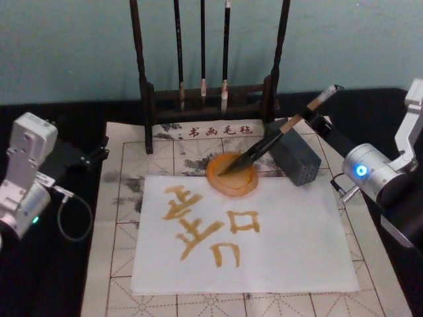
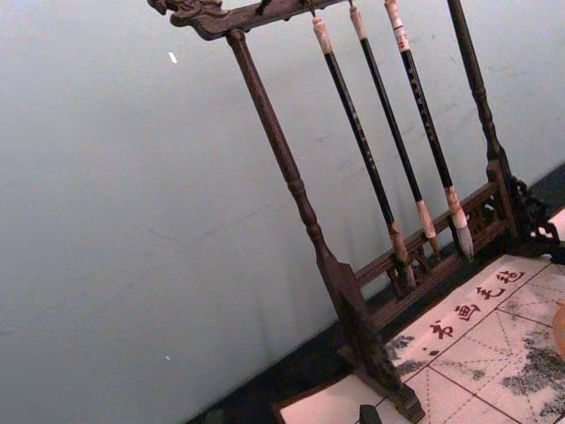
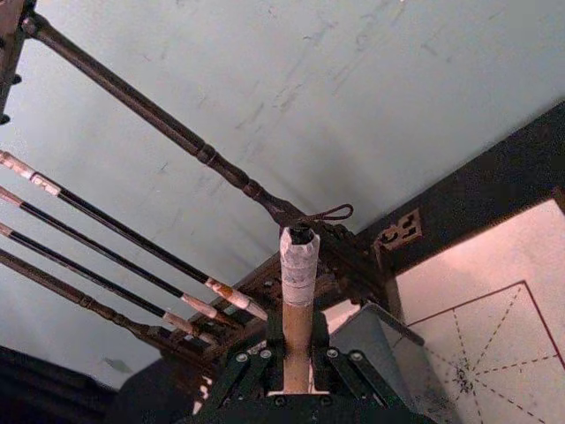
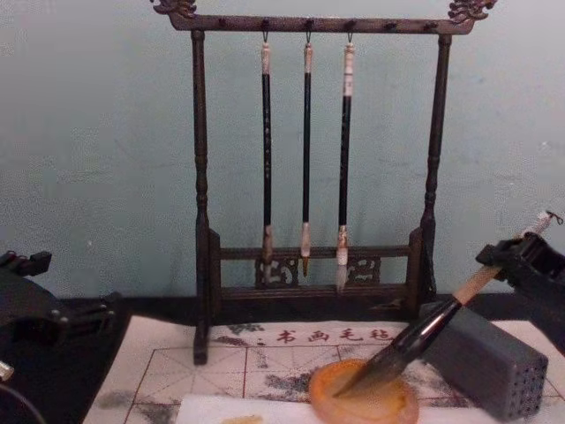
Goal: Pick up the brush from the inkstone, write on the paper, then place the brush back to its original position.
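Brush slants, dark tuft in the round orange inkstone — handle rising rightward; white paper, amber-stroked, lies just before it.

Your left arm ends in a boxy silver-grey housing with 1 small green light and a thin black cable looping out beside it. The left gripper is matte black. Your right arm has a rounded silver joint with 1 glowing blue light and a black forearm. The right gripper shows dark linkage bars dotted with small round screws.
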You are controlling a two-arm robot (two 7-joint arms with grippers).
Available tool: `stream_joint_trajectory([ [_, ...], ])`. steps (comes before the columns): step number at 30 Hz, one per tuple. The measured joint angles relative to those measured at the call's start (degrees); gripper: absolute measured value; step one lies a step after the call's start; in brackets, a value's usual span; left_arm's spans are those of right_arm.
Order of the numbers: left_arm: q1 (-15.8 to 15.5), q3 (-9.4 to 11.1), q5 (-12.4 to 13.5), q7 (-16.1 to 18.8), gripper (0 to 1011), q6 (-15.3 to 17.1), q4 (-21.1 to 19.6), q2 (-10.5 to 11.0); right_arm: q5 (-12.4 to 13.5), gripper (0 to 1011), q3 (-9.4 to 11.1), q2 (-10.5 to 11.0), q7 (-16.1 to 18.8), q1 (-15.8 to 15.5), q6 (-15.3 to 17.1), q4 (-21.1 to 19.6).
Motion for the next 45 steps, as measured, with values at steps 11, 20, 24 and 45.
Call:
stream_joint_trajectory([
  [11, 0.00, 0.00, 0.00, 0.00, 1001, 0.00, 0.00, 0.00, 0.48, 195, -0.70, 0.45, -0.60, 0.14, -0.43, -0.09],
  [20, 0.00, 0.00, 0.00, 0.00, 1001, 0.00, 0.00, 0.00, 0.47, 195, -0.59, 0.41, -0.54, 0.12, -0.36, -0.11],
  [24, 0.00, 0.00, 0.00, 0.00, 1001, 0.00, 0.00, 0.00, 0.47, 216, -0.57, 0.39, -0.48, 0.10, -0.34, -0.11],
  [45, 0.00, 0.00, 0.00, 0.00, 1001, 0.00, 0.00, 0.00, 0.43, 852, -0.49, 0.35, -0.36, 0.10, -0.26, -0.10],
])
